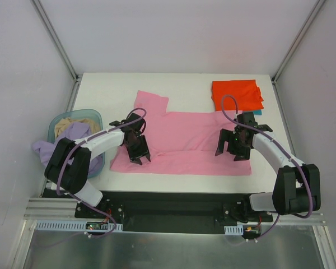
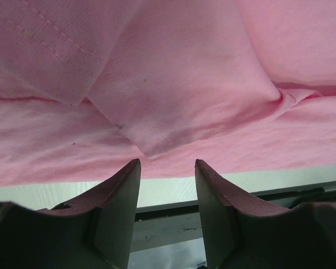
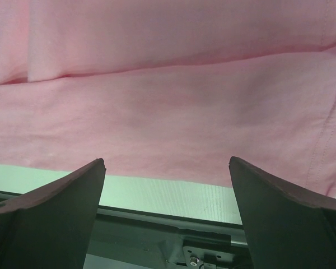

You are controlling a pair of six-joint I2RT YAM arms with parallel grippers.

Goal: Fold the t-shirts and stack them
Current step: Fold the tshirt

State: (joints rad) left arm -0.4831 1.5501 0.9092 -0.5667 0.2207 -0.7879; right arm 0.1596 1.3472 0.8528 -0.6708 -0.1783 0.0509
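I'm on the fold of the pink t-shirt (image 1: 185,140), which lies spread across the middle of the bench (image 1: 112,89). The orange-red t-shirt (image 1: 237,94) already sits folded at upper right. My left tool (image 1: 139,156) is over the pink shirt's lower-left part, its jaws about half apart with a folded corner just beyond the tips and nothing between them. My right tool (image 1: 231,150) hangs wide open near the lower-right hem, holding nothing. Next, I judge, the left must pinch the folded corner while the right stays open and still.
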